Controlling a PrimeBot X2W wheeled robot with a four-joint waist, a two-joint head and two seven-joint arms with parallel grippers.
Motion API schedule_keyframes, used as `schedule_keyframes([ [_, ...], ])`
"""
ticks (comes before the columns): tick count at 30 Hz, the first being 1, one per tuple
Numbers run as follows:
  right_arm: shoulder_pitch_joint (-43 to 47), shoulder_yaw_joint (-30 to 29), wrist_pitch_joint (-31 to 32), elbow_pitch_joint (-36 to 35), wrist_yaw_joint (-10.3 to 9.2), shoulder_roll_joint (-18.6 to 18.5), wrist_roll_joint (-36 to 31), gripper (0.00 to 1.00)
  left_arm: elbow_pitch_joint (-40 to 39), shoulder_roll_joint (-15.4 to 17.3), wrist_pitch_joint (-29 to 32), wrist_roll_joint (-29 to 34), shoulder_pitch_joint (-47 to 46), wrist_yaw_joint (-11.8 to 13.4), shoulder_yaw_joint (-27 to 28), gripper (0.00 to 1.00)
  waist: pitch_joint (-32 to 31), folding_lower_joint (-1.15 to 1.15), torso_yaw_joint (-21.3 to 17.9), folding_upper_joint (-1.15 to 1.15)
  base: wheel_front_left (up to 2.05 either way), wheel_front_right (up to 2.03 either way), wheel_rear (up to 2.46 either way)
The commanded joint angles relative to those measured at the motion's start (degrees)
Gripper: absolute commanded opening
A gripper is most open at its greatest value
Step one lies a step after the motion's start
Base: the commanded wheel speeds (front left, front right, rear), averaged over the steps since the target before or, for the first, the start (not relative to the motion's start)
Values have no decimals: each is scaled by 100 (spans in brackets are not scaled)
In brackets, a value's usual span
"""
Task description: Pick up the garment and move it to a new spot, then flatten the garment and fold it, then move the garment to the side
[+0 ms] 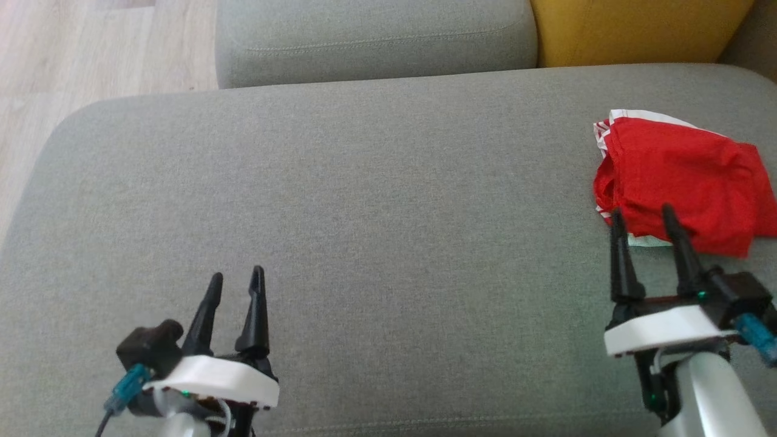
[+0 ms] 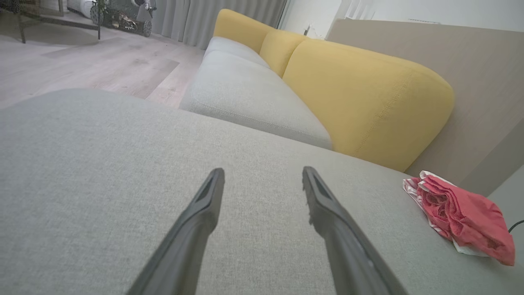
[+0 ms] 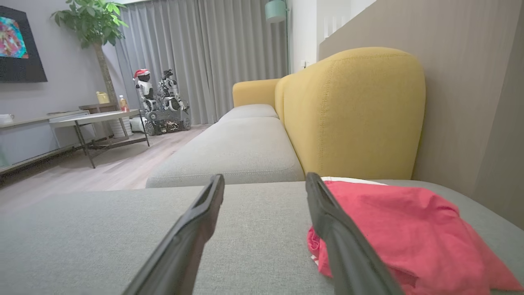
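The garment [image 1: 680, 176] is a red piece of cloth with white striped trim, lying in a folded bundle at the right end of the grey cushion [image 1: 364, 200]. My right gripper [image 1: 643, 215] is open just in front of the bundle, its fingertips over the near edge of the cloth with nothing between them. In the right wrist view the garment [image 3: 401, 221] lies beside and behind the right-hand finger [image 3: 339, 237]. Far to the left, my left gripper [image 1: 235, 276] hovers open and empty over bare cushion. From the left wrist view the garment [image 2: 462, 213] shows at the far right.
A second grey seat cushion [image 1: 376, 36] and a yellow backrest [image 1: 637, 30] lie beyond the cushion. Wooden floor [image 1: 91, 48] runs along its left side. Across the room stand a low table [image 3: 98, 119], a small wheeled robot [image 3: 161, 102] and a potted plant [image 3: 94, 24].
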Motion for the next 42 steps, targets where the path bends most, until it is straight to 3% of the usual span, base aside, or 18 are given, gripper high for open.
schedule_keyframes([
  [1, -126, 136, -64, -283, -5, 43, -101, 100, -263, 44, -29, 81, -189, -13, 229, 100, 1, 1, 3, 0, 0, 0, 0],
  [15, -4, 142, -66, -405, -5, 145, -182, 100, -688, 44, -29, 194, -114, 162, 341, 100, 28, 1, -30, 0, 0, 0, 0],
  [24, -15, 112, -66, -455, -5, 157, -144, 100, -610, 44, -29, -3, -93, -50, 352, 100, 48, 1, -59, 0, 0, 0, 0],
  [41, 11, 186, -66, -473, -5, 160, -99, 100, -810, 44, -29, -298, -8, -69, 627, 100, 63, 1, -61, 0, 0, 0, 0],
  [42, 150, 32, -2, -247, 0, 149, -87, 0, -582, -3, 0, -303, 81, -48, 429, 0, 63, 1, -61, 0, 0, 0, 0],
])
